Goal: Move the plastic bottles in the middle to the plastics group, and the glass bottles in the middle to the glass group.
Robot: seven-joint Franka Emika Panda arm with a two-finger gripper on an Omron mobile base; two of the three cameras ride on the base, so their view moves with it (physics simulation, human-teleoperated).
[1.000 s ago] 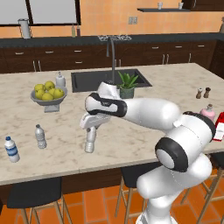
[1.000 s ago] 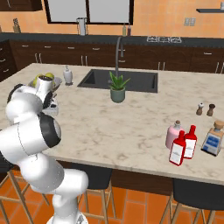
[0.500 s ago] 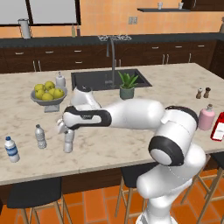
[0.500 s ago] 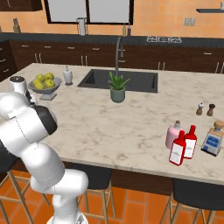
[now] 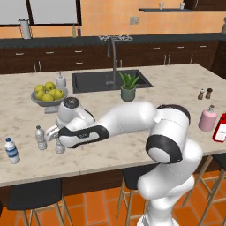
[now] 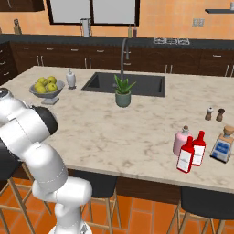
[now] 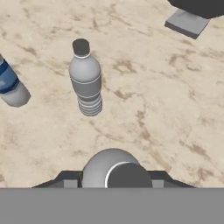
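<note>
My jaws grip the ribbed plastic bottle point(image 5: 60, 145) low over the bench point(image 5: 176, 84), just beside the plain grey bottle point(image 5: 41, 137) of the plastics group, so I should lower it straight, release only when it stands, and not bump that neighbour.

Your greyish ribbed bottle point(image 5: 59, 145) is held upright just above the bench beside the plain point(image 5: 40, 137) and blue-labelled point(image 5: 12, 151) plastics; the red point(image 6: 198, 147) and pink bottles point(image 6: 181, 141) stand well apart.
</note>
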